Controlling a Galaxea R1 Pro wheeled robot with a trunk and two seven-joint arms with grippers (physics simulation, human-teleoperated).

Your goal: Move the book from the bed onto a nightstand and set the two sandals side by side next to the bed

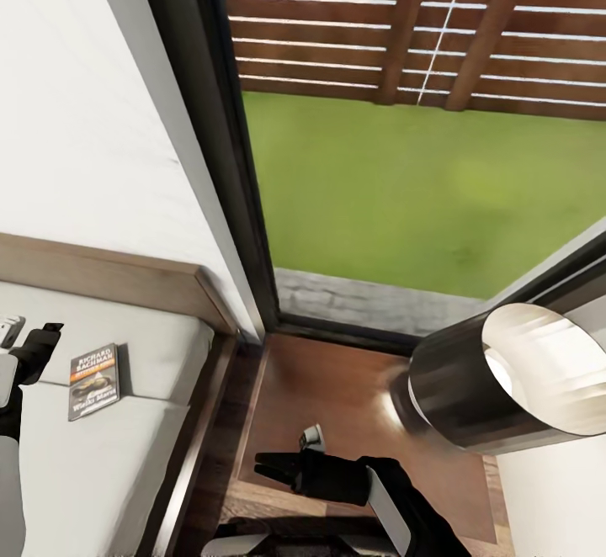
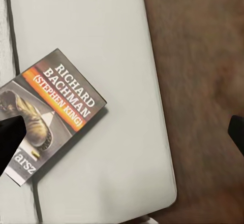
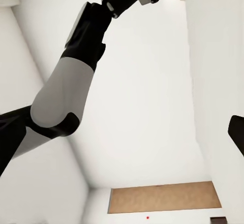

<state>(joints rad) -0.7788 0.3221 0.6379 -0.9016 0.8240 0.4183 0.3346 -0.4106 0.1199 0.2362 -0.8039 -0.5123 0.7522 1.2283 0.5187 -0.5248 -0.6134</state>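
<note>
Dark-covered book [image 1: 93, 381] on the bed [image 1: 101, 464], beside the left gripper [image 1: 34, 347].

You have the book [image 1: 94, 381] lying flat on the bed [image 1: 126, 456] at your 10 o'clock, the nightstand [image 1: 337, 389] at 12, the lamp [image 1: 497, 380] on it at 2, the window [image 1: 404, 161] behind.

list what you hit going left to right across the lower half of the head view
left tool → book on the bed → bed frame edge → right tool over the nightstand → lamp shade
</note>
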